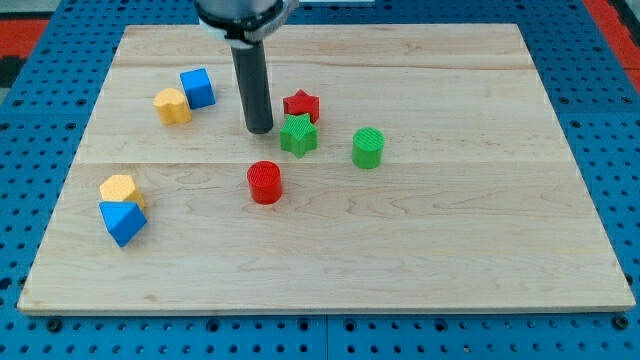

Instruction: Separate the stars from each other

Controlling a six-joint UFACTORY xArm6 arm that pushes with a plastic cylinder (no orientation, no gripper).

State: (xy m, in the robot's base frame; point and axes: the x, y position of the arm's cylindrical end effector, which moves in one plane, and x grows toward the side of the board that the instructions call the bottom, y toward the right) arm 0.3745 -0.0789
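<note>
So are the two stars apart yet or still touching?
Touching: the red star and green star show no gap. My tip stands just left of them.

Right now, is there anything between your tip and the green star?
No. In the camera view, only bare board separates my tip from the green star just to the view's right. The red star sits touching it, toward the view's top.

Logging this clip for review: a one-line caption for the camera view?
My tip sits just left of the touching red star and green star.
</note>
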